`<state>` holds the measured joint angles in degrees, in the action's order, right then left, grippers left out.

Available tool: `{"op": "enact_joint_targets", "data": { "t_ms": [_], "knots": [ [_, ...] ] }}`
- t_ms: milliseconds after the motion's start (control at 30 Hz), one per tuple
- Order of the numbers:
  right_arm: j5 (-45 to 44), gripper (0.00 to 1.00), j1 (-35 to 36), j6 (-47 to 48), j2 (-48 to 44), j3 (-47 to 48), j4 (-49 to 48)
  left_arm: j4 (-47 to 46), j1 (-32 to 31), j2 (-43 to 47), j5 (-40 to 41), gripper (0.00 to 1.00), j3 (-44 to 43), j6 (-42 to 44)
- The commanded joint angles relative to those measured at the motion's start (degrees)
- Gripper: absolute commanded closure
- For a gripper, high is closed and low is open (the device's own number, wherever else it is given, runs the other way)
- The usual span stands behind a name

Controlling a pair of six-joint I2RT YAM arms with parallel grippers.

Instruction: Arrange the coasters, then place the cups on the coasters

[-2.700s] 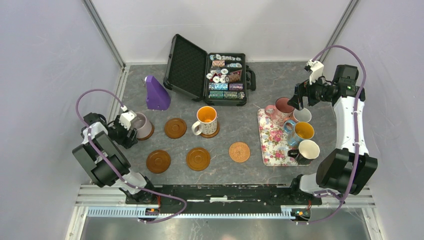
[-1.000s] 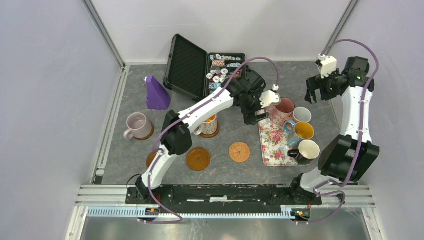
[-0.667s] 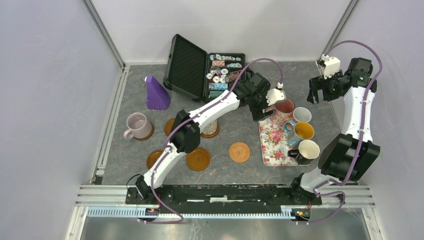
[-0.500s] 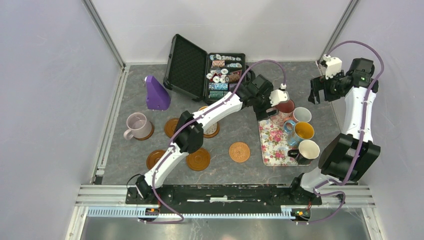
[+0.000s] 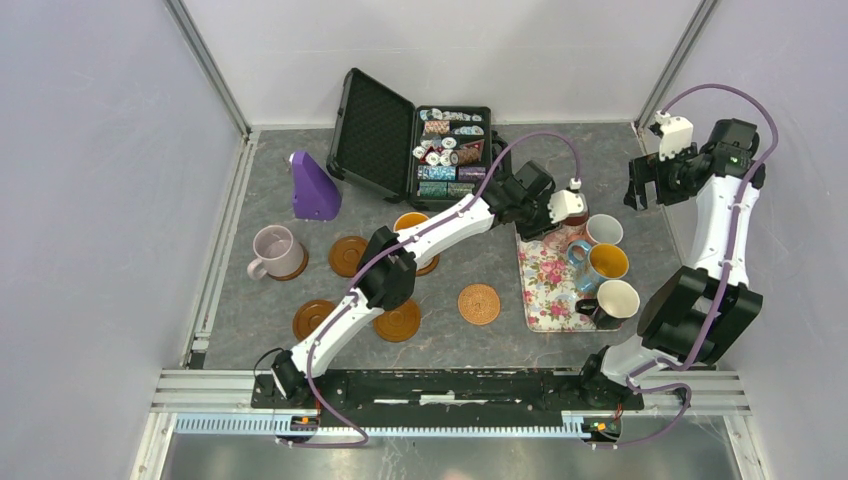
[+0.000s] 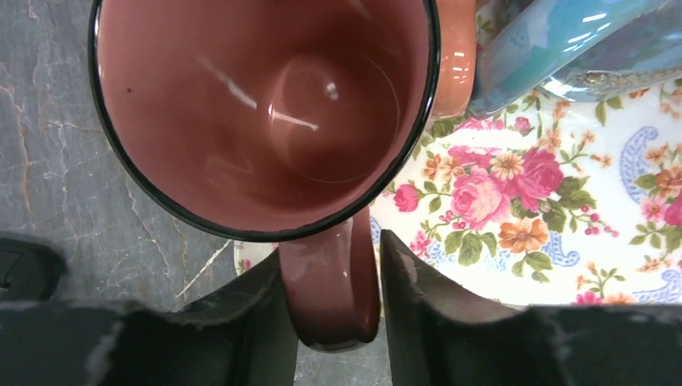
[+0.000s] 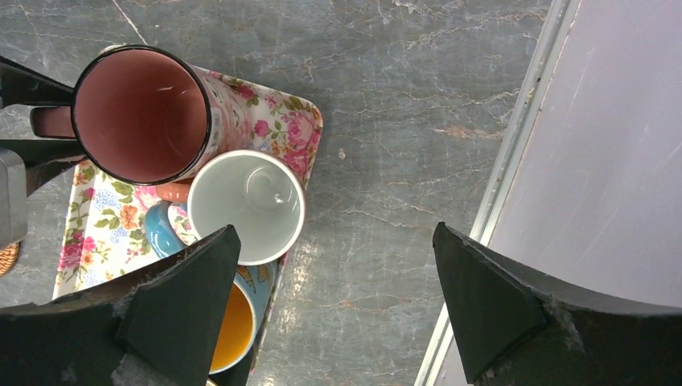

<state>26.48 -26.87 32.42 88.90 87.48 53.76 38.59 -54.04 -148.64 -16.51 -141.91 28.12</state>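
The pink cup (image 6: 265, 104) stands at the far left corner of the floral tray (image 6: 563, 225). My left gripper (image 6: 330, 249) is shut on its handle (image 6: 330, 289), one finger on each side. The left arm stretches across the table to it (image 5: 558, 215). The white cup (image 7: 245, 205), the blue cup (image 7: 229, 330) and the black cup (image 5: 612, 300) also stand on the tray. The lilac cup (image 5: 273, 250) and the floral cup (image 5: 410, 222) each rest on a coaster. Bare brown coasters (image 5: 349, 255) (image 5: 316, 318) (image 5: 398, 320) and the orange-tan coaster (image 5: 479, 303) lie on the table. My right gripper (image 7: 334, 233) hangs open above the table right of the tray.
An open black case of poker chips (image 5: 450, 155) stands at the back, close behind my left wrist. A purple block (image 5: 312, 188) sits at the back left. The metal wall rail (image 7: 499, 201) runs close to the right gripper.
The left arm reached farther right to the pink cup and its jaws closed on the handle. The right arm drew slightly right, away from the tray.
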Motion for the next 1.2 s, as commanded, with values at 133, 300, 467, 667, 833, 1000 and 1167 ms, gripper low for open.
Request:
{"op": "enact_joint_targets", "data": {
  "t_ms": [133, 300, 467, 667, 833, 1000, 1167],
  "knots": [
    [1.8, 0.02, -0.9, 0.9, -1.5, 0.2, 0.1, -1.9, -0.7, 3.7, -0.5, 0.67, 1.0, -4.7],
    [2.2, 0.02, -1.0, 0.8, -1.8, -0.3, -0.3, -1.8, -0.7, 7.1, 0.0, 0.83, 4.8, -6.4],
    [2.6, 0.02, -1.1, 0.9, -2.0, -1.0, -0.5, -1.7, -0.7, 11.4, -0.7, 0.90, 8.8, -10.8],
    [3.2, 0.02, -1.1, 0.7, -2.0, -1.2, -0.8, -1.8, -1.0, 15.5, -1.6, 0.94, 14.8, -13.5],
    [3.4, 0.02, -1.1, 0.6, -2.0, -1.2, -0.8, -1.7, -1.2, 16.1, -0.4, 0.93, 18.5, -13.3],
    [3.4, 0.02, -1.2, 0.6, -2.0, -1.3, -0.7, -1.8, -1.5, 15.2, 0.8, 0.70, 18.5, -13.5],
    [3.8, 0.02, -1.2, 0.4, -2.0, -1.2, -0.6, -1.9, -2.0, 13.2, 2.0, 0.56, 17.1, -13.8]
  ]
}}
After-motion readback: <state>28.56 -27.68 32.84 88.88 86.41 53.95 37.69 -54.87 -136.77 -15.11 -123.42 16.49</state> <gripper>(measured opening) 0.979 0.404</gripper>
